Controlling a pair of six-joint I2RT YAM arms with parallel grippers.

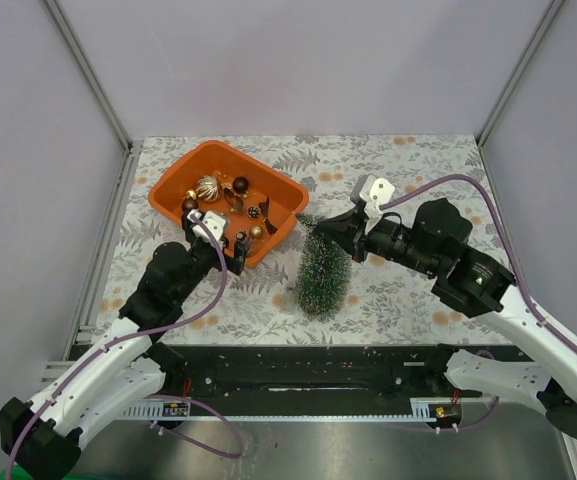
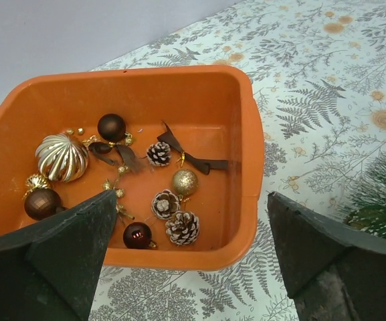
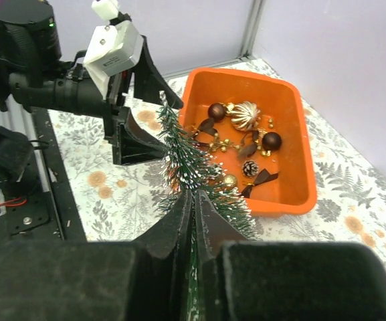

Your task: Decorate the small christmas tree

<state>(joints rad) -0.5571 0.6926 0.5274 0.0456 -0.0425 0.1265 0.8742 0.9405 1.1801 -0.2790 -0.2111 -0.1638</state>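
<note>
The small christmas tree (image 1: 323, 272), dark green with white frosting, is right of the orange tray (image 1: 176, 176), its tip towards the tray's corner. My right gripper (image 1: 330, 233) is shut on its upper part. In the right wrist view the tree (image 3: 184, 155) runs between the closed jaws of that gripper (image 3: 194, 194). My left gripper (image 1: 218, 243) is open and empty at the tray's near rim. In the left wrist view it (image 2: 191, 200) frames the tray (image 2: 249, 127), which holds a gold ribbed ball (image 2: 61, 156), brown balls, pinecones (image 2: 182, 227) and ribbon bows.
The table has a leaf-patterned cloth (image 1: 408, 290) and grey walls on three sides. The tree's edge shows at the right of the left wrist view (image 2: 383, 204). The left arm's wrist (image 3: 116, 50) is left of the tree in the right wrist view.
</note>
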